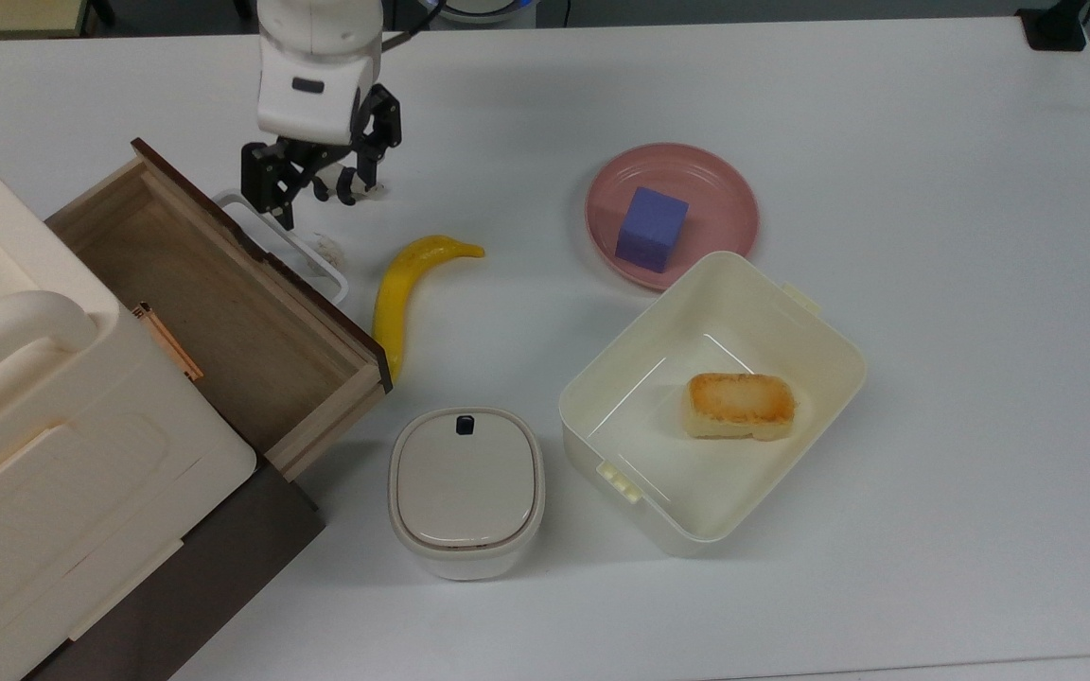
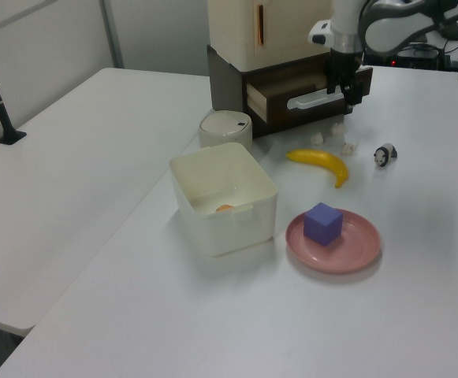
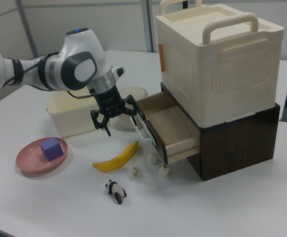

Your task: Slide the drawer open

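The drawer (image 1: 214, 303) stands pulled out of the dark brown cabinet, its light wooden inside bare. Its dark front panel (image 1: 271, 260) carries a white loop handle (image 1: 285, 241). My gripper (image 1: 318, 208) hangs open just beyond the handle's far end, at the top view's upper right of the drawer, with nothing between its fingers. In the left view the gripper (image 2: 347, 85) sits at the handle's right end. The right view has the gripper (image 3: 119, 123) beside the drawer (image 3: 170, 123) front, jaws spread.
A banana (image 1: 403, 293) lies against the drawer's front corner. Nearby are a paper ball (image 1: 327, 248) and a panda toy (image 3: 114, 190). A lidded white bin (image 1: 465, 487), a cream container (image 1: 791, 312) with bread and a pink plate (image 1: 725, 203) with a purple cube stand to the top view's right.
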Controlling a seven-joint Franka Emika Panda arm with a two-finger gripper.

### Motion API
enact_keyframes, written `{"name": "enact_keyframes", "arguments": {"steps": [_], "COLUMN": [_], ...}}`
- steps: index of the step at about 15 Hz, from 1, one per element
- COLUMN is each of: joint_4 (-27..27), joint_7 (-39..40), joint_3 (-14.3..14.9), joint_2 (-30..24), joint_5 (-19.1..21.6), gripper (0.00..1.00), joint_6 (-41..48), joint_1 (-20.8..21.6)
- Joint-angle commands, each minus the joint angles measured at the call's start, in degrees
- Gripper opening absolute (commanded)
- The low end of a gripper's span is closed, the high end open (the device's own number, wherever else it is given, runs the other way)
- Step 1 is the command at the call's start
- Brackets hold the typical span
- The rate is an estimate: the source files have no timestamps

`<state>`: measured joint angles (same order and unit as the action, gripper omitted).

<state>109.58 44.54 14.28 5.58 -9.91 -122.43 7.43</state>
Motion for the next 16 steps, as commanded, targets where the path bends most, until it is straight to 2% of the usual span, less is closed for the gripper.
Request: {"name": "enact_keyframes", "arguments": {"steps": [1,3,5,6,7,9,13,14,16], "joint_4": [-6.3,-10.2,-11.7,-11.8,-12.3,-12.8,-13.7,-13.7,-14.2], "joint_7": [-3.6,-11.0,-25.9,-39.2,-46.3,-53.6,-58.2,-55.0,-47.3], "joint_3": [-0.5,-2.2,-6.4,-9.0,-11.1,-13.7,-14.1,-14.0,-13.2], "joint_2": [-2.1,-2.0,-2.0,-2.0,-2.2,-3.6,-3.8,-3.7,-3.1], "joint_5": [3.5,3.8,5.0,5.2,5.2,5.6,8.2,8.4,11.9], "gripper": [1.0,1.0,1.0,1.0,1.0,1.0,1.0,1.0,1.0], "joint_6": [8.7,14.1,17.5,17.6,17.7,18.6,19.9,19.9,19.9], "joint_1": [0.6,0.7,-0.4,-2.1,-4.2,-8.6,-10.3,-10.7,-10.7]}}
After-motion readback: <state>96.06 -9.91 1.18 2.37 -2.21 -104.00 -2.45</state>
